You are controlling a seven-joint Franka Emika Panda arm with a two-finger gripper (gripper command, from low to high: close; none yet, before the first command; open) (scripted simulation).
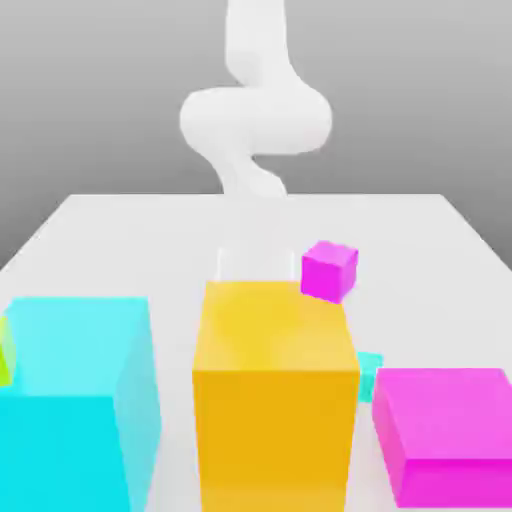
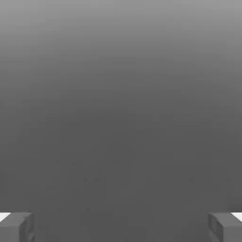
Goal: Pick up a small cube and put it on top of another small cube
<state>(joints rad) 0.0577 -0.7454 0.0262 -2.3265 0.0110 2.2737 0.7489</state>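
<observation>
The gripper stands wide open, with nothing between its two fingers. In the hand view one grey fingertip sits at each lower corner of the picture, far apart, and the space between them faces a plain grey backdrop.

In the exterior view the white arm rises from the white table, with its thick curved links above the table's middle.

The small cube is teal-green and lies on the table between the orange block and the magenta block. Only a sliver of it is visible, since the orange block hides most of it. It is just beside the orange block's right side, as the exterior view has it, and near the magenta block's far corner. Whether it touches either block cannot be told.

A magenta cube shows at the top of the orange block, in front of its far right corner, turned slightly off square to the blocks. It is well apart from the gripper side of the arm.

A cyan block occupies the near part of the table at the exterior view's left, beside the orange block with a strip of table between them. A thin yellow-green object shows at the picture's left edge, against the cyan block; its shape cannot be told.
</observation>
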